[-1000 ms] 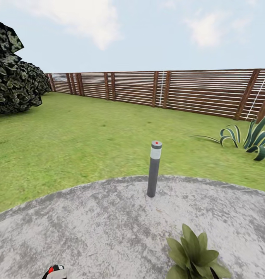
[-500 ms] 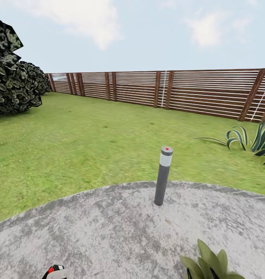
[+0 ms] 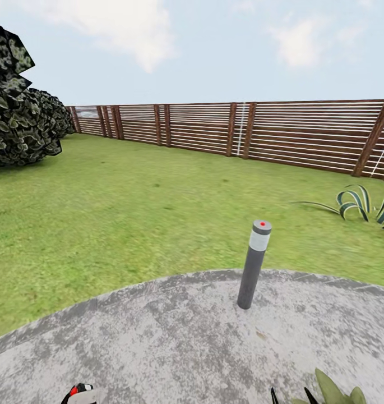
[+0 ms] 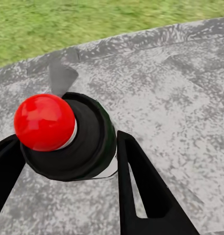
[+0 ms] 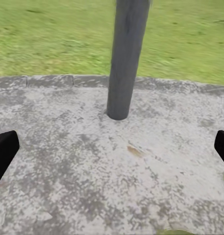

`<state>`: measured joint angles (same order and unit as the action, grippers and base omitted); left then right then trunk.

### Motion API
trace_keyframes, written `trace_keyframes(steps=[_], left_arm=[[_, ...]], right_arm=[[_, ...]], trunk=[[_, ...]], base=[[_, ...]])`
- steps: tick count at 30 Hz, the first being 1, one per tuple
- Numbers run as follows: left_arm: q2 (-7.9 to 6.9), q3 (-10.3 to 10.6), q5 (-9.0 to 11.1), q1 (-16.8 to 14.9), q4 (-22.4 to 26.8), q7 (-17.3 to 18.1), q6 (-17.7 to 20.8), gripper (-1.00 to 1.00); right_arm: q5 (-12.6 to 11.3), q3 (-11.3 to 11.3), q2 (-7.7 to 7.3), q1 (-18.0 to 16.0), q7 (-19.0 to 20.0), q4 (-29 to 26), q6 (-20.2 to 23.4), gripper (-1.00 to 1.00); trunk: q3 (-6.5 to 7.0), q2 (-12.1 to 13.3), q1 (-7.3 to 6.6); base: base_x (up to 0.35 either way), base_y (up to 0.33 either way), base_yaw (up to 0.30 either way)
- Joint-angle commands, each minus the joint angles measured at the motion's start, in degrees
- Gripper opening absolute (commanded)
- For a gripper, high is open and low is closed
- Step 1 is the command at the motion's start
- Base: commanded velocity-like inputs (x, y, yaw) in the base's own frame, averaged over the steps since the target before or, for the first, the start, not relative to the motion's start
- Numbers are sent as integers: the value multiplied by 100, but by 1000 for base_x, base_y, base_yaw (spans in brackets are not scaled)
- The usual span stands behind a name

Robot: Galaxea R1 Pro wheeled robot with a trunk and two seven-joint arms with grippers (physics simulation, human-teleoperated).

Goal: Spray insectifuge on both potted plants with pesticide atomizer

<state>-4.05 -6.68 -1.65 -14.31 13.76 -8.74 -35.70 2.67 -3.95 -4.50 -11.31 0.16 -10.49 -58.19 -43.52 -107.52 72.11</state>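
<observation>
The pesticide atomizer (image 4: 85, 139) sits between the black fingers (image 4: 141, 186) of my left gripper (image 4: 65, 142), which is shut on its dark body; its red tip (image 4: 43, 121) points outward over the stone patio. In the head view the atomizer's red tip and white head (image 3: 79, 393) peek in at the bottom left edge. A few pointed green leaves of one potted plant (image 3: 334, 393) show at the bottom right, its pot hidden. My right gripper (image 5: 112, 147) is open, its fingers wide apart above the patio, facing the bollard.
A tall grey bollard lamp (image 3: 253, 264) stands at the far rim of the round stone patio (image 3: 175, 342). Beyond lie lawn (image 3: 130, 213), a slatted brown fence (image 3: 242, 132), a dark bush (image 3: 18, 123) at left and a striped agave (image 3: 365, 205) at right.
The whole head view has swung left: the bollard, agave and potted plant slid toward the right and lower in the picture. The atomizer stays held in my left gripper.
</observation>
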Motion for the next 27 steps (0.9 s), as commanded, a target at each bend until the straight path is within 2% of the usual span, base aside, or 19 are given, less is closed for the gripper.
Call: trace_keyframes(steps=[1,27], left_arm=[[1,-8,-20,-4,-5,-17,-16,-100],[1,-8,-20,-4,-5,-15,-16,-100]], right_arm=[[32,-36,2,-3,2,2,-17,100],[40,-30,2,-3,2,3,-15,100]], trunk=[[-5,-2,2],[-5,-2,2]], base=[[236,248,0],[236,260,0]])
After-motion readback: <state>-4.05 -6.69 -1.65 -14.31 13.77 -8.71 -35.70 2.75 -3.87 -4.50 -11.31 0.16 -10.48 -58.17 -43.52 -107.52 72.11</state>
